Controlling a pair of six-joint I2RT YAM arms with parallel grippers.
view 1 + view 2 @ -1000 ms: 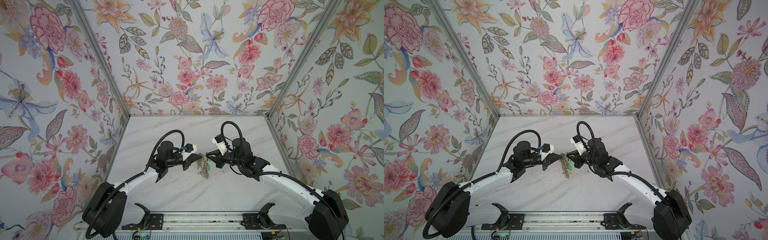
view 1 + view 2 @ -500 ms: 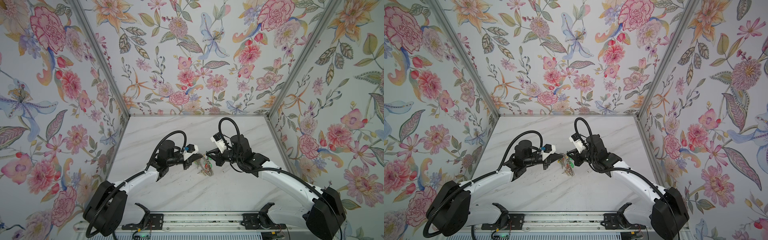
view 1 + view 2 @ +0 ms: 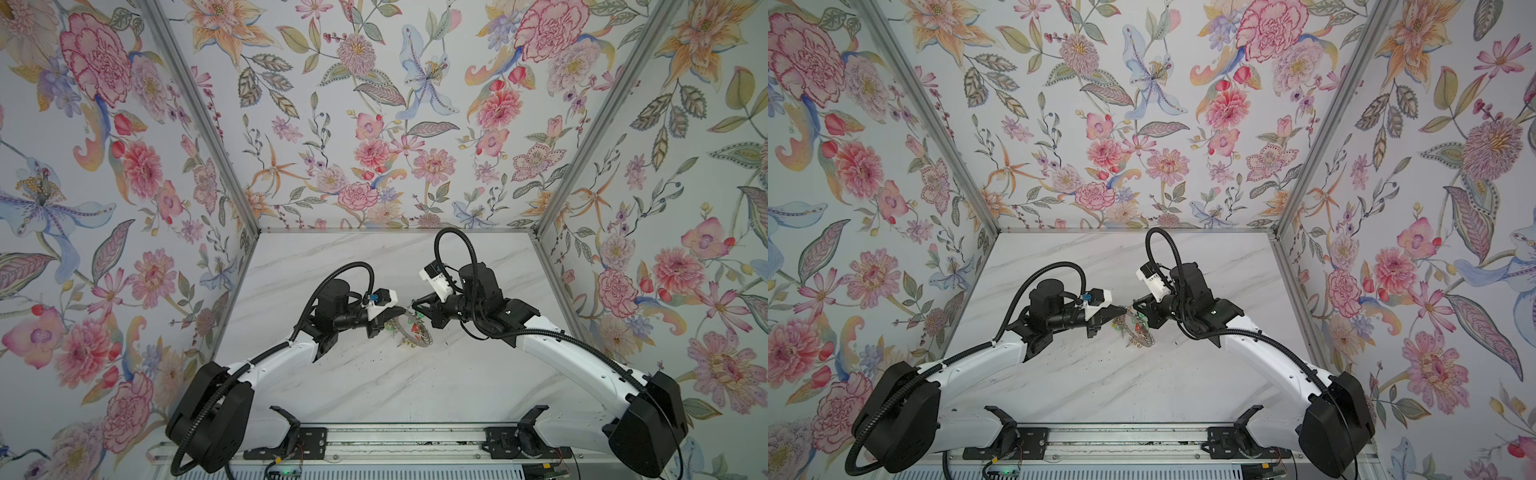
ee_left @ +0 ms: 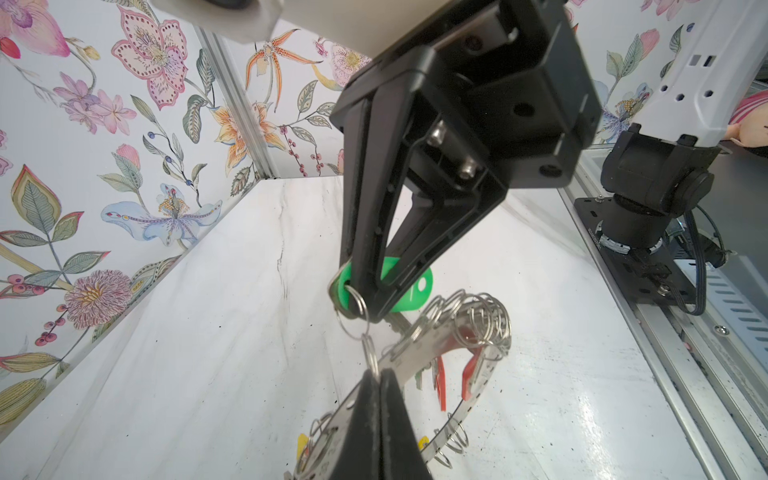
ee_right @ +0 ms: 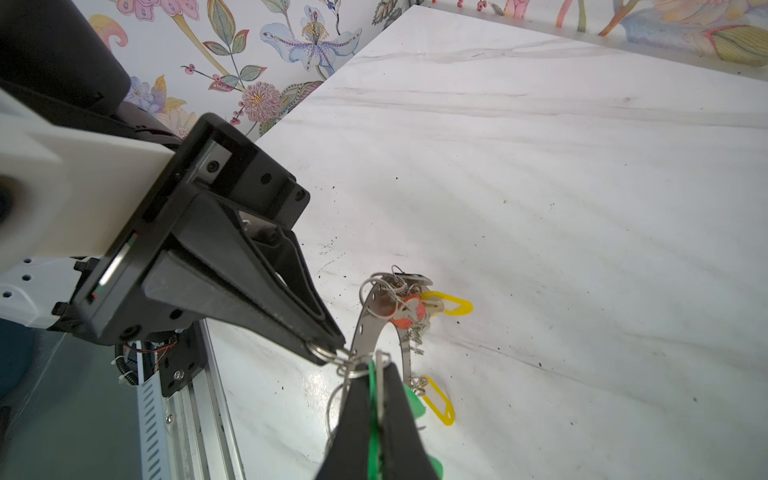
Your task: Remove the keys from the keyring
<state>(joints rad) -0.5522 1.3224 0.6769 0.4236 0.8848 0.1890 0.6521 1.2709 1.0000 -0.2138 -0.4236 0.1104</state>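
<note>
Grip check, left to right.

Left tool (image 3: 403, 309) reaches in from 9 o'clock, jaws fully closed. The right wrist view shows it pinching a small split ring (image 5: 321, 348) at the disc's rim.

Keyring (image 3: 417, 332) hangs in the air over mid-surface, at 6 o'clock of the two meeting tool tips in both top views. It hangs tilted. Its low rim is clear of the surface (image 3: 374, 386). The rim is crowded with small wire rings. Keys (image 5: 415, 338) are bunched at the far side with a red tag (image 5: 409, 311), and two yellow tags (image 5: 451, 307) hang from the keyring.

Right tool (image 3: 415, 302) reaches in from 3 o'clock, jaws closed flat on a green tag (image 4: 411, 289). That tag's own key is hidden. A short chain of split rings links the tag to the disc.

Handling, as judged:
- The disc is stiff, smooth steel and likely the heaviest part, so it will swing if lifted by one ring.
- The split rings are springy wire, so each must be pried open and wound off, not pulled.
- The tag is slick, light plastic and may slide out under tension.
- The better hold is on the wire ring near its gap, with the disc rim braced by the opposite tool.
</note>
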